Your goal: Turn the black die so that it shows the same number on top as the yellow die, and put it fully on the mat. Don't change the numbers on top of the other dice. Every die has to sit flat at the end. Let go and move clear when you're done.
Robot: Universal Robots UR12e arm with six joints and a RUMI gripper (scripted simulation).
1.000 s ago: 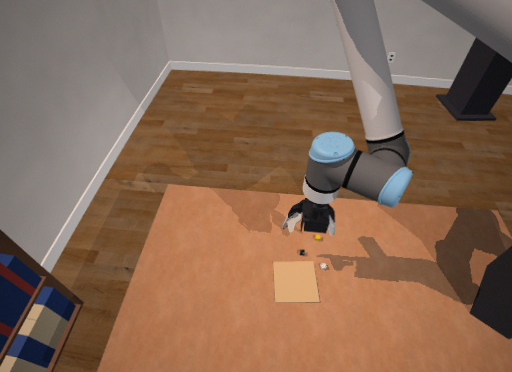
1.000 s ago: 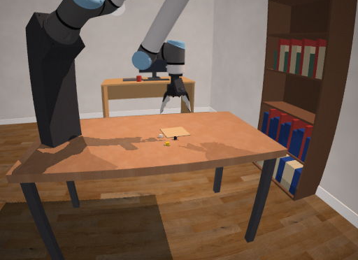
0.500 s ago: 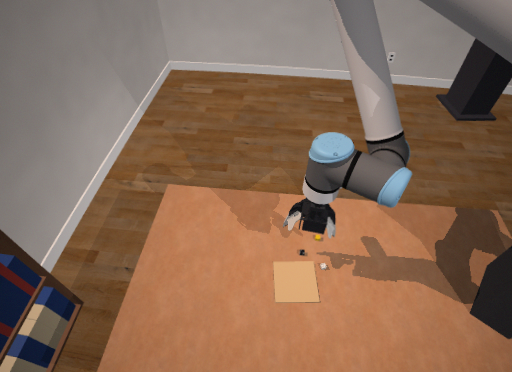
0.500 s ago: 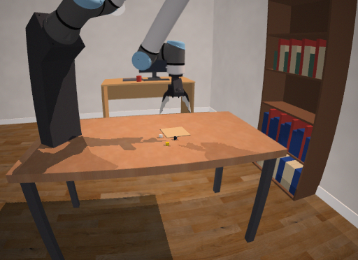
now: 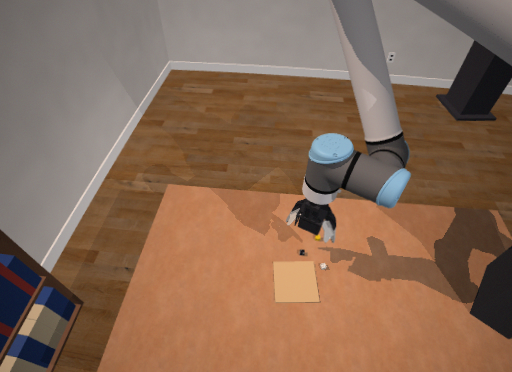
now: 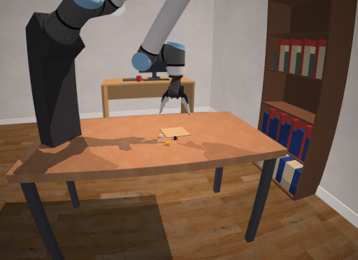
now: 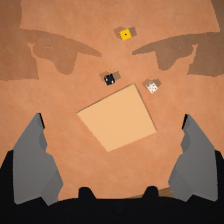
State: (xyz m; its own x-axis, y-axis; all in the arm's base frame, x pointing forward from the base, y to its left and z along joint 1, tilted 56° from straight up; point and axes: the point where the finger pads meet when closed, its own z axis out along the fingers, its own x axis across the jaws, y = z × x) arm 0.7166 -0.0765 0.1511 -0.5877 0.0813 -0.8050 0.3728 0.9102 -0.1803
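Note:
The black die (image 5: 302,252) (image 6: 175,138) (image 7: 109,79) lies on the table just outside the mat (image 5: 296,283) (image 6: 175,132) (image 7: 115,117), near one edge; its top number is too small to read surely. The yellow die (image 5: 318,237) (image 6: 167,143) (image 7: 125,34) lies farther from the mat and seems to show a single dark pip on top in the wrist view. The white die (image 5: 323,266) (image 6: 161,135) (image 7: 152,87) lies just outside a mat corner, with several pips showing. My gripper (image 5: 311,230) (image 6: 175,114) (image 7: 113,114) is wide open and empty, high above the table.
The wooden table (image 5: 210,298) (image 6: 115,131) carries the mat and dice. A dark robot pedestal (image 6: 57,86) stands at one side of the table. A bookshelf (image 6: 291,114) stands beyond the other side. Arm shadows fall across the table around the dice.

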